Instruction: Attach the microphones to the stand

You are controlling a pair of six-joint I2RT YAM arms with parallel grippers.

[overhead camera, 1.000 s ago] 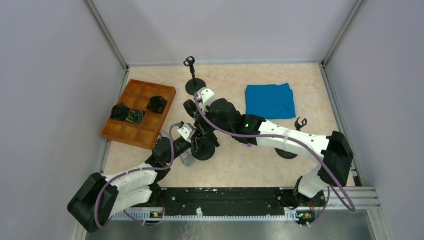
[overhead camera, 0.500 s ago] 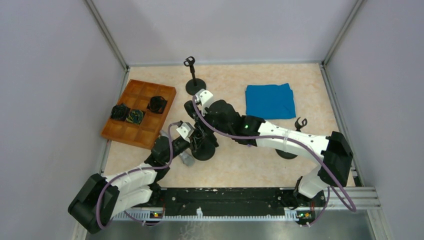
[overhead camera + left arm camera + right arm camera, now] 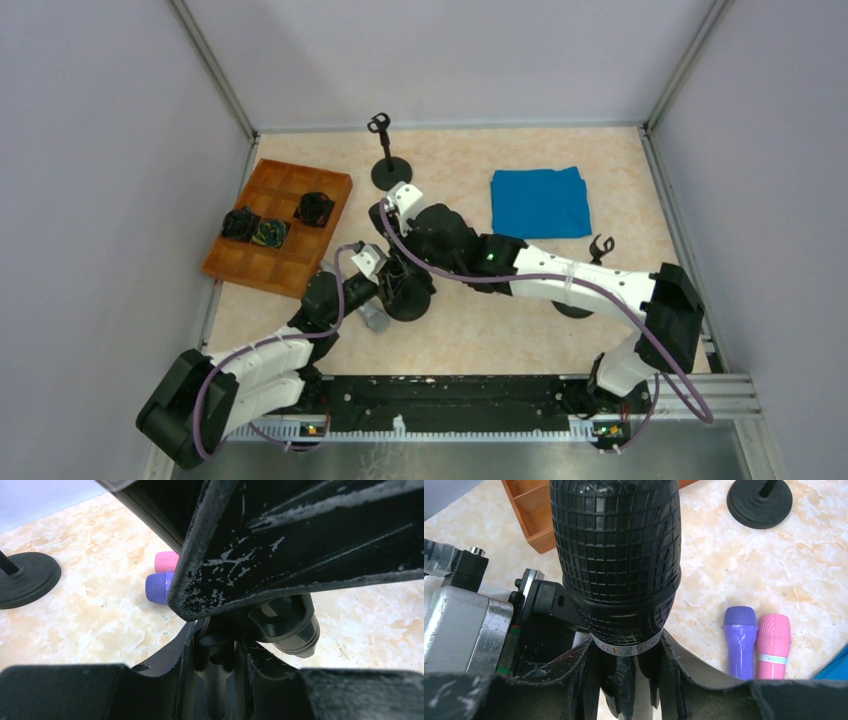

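My right gripper (image 3: 626,677) is shut on a black microphone (image 3: 616,555), held upright with its grille head above the fingers. In the top view the right gripper (image 3: 388,228) is over a black stand (image 3: 408,300) at the table's middle. My left gripper (image 3: 217,652) is shut on that stand's pole (image 3: 216,680), just below its clip (image 3: 287,625); in the top view the left gripper (image 3: 388,285) sits beside the stand. A purple microphone (image 3: 740,640) and a pink microphone (image 3: 772,645) lie side by side on the table; they also show in the left wrist view (image 3: 159,587).
A second stand (image 3: 385,165) is at the back middle and a third stand (image 3: 598,248) at the right. A wooden compartment tray (image 3: 250,265) with dark items is at the left. A blue cloth (image 3: 540,200) lies at the back right.
My right arm has barely moved, still holding the black microphone over the stand. The left arm has barely moved.
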